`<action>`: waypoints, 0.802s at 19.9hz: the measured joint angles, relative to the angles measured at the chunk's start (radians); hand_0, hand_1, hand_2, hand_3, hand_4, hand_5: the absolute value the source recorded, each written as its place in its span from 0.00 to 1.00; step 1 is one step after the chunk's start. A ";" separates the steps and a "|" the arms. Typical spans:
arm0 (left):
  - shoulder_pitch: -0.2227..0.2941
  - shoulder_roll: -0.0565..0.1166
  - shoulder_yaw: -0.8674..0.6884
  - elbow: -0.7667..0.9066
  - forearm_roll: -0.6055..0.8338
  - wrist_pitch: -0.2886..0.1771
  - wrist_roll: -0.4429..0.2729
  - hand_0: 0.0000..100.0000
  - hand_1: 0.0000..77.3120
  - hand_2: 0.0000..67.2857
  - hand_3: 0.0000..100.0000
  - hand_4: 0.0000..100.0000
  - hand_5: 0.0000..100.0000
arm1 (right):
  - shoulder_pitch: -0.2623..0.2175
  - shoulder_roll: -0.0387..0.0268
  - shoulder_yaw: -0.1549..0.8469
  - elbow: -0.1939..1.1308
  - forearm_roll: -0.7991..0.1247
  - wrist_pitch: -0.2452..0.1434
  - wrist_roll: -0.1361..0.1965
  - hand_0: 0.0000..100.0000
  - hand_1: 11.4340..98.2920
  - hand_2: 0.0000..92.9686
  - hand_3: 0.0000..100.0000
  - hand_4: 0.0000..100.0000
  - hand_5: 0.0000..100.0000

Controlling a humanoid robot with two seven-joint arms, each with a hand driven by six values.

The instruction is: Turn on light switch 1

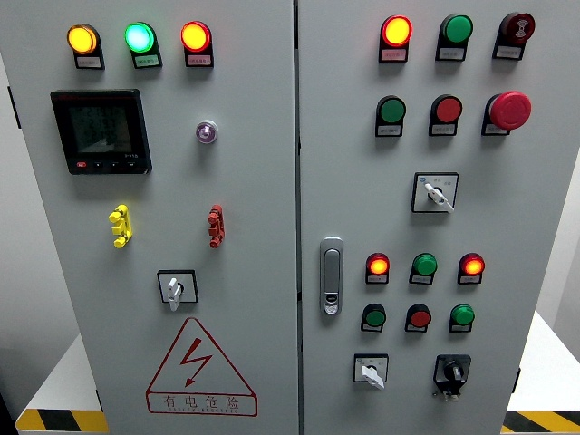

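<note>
Yellow-and-black hazard striping (pixel 53 420) edges the two white plinths at the bottom corners, behind the front of a grey two-door control cabinet (pixel 254 227). Neither robot hand shows, so the state of the fingers and the switch's place relative to them cannot be told. The doors carry four rotary switches, and the labels are too small to tell which is number 1. On the left door, at 8 o'clock from the frame's centre, the left-door selector (pixel 175 289) has its white handle near vertical, pointing to 6 o'clock, above one red warning triangle (pixel 200 367). On the right door, the upper selector (pixel 436 192) and the lower selector (pixel 371 371) both point to about 4 o'clock, and the black knob (pixel 451 371) stands upright. Six lamps glow: three across the left door's top and three on the right door.
</note>
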 measured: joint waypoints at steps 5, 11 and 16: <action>0.000 0.002 -0.001 -0.001 0.001 0.000 0.006 0.00 0.00 0.00 0.00 0.00 0.00 | 0.000 -0.0007 0.000 0.000 0.000 0.000 0.000 0.00 0.10 0.00 0.20 0.19 0.11; -0.002 0.002 0.001 -0.002 -0.002 0.000 0.006 0.00 0.00 0.00 0.00 0.00 0.00 | 0.000 0.0000 0.000 0.000 0.000 0.000 0.000 0.00 0.10 0.00 0.20 0.19 0.11; 0.004 -0.003 -0.078 -0.007 0.119 0.003 0.006 0.00 0.00 0.00 0.00 0.00 0.00 | 0.000 0.0003 0.000 0.000 0.000 0.000 0.000 0.00 0.09 0.00 0.20 0.19 0.11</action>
